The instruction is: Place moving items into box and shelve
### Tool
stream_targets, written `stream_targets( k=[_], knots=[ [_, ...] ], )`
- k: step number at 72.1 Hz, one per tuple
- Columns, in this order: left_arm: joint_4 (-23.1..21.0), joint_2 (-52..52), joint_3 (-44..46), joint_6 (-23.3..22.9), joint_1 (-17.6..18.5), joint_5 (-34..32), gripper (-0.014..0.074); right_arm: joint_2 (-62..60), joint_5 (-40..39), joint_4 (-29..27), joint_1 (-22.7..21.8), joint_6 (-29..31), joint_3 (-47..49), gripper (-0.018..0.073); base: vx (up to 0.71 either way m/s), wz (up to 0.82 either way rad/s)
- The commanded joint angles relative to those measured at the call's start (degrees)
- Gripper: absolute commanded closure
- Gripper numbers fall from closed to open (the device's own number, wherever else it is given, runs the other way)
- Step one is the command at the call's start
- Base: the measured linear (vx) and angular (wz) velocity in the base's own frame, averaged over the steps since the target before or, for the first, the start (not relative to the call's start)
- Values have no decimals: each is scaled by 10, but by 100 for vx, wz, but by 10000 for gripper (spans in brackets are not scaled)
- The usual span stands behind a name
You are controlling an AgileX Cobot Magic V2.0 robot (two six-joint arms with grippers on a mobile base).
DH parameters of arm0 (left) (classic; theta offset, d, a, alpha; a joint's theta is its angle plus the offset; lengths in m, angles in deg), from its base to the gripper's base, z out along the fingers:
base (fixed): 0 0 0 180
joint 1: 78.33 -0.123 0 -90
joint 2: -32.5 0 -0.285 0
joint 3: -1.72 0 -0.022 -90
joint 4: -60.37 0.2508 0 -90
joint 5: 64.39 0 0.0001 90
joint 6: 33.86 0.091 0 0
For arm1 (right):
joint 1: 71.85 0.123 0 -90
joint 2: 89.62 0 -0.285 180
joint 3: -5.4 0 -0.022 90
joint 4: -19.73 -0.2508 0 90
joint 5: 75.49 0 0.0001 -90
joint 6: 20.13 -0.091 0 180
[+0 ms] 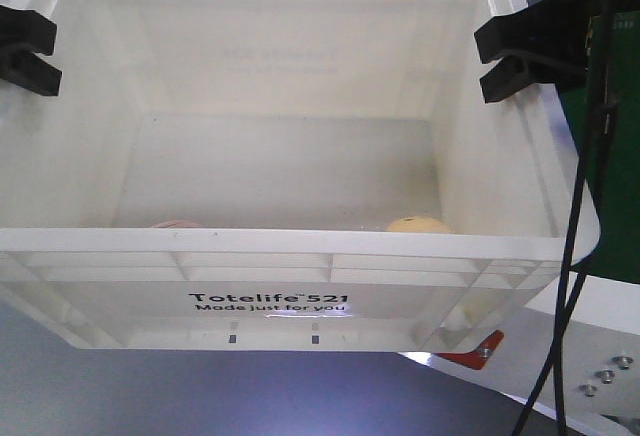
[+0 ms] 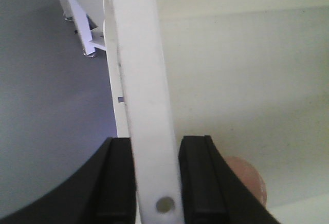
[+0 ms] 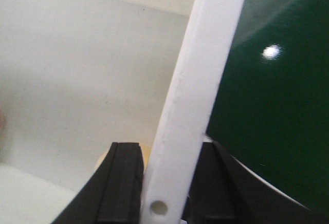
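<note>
The white box [image 1: 270, 301], printed "Totelife 521", fills the front view, held up close to the camera. Both moving items lie on its floor near the front wall: a pinkish-tan lump [image 1: 178, 223] on the left and a pale yellow lump [image 1: 418, 224] on the right. My left gripper [image 1: 22, 51] is shut on the left rim [image 2: 139, 54], one finger on either side, with the pinkish lump [image 2: 249, 180] just inside. My right gripper [image 1: 520, 56] is shut on the right rim [image 3: 205, 54], with the yellow lump [image 3: 146, 154] peeking out behind its inner finger.
A dark green surface [image 3: 272, 106] lies outside the box's right wall. Black cables [image 1: 570, 256] hang at the right, over a white rounded base with screws [image 1: 600, 376]. White frame legs [image 2: 85, 23] stand on grey floor [image 2: 51, 106] to the box's left.
</note>
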Motion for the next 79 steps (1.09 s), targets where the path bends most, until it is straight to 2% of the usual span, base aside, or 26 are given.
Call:
stream_targets(
  k=[1,41,79],
  knots=[
    [-11,22,29,-1,2,-64,613,-27,-48,-19,-1,20,24,571,-14,55],
    [-11,22,29,0,2,-62,613,-27,-45,-19,-1,20,24,571,-11,59],
    [-11,22,29,0,2,-60,613,-27,-44,-16,-1,20,24,571,-4,74]
  ],
)
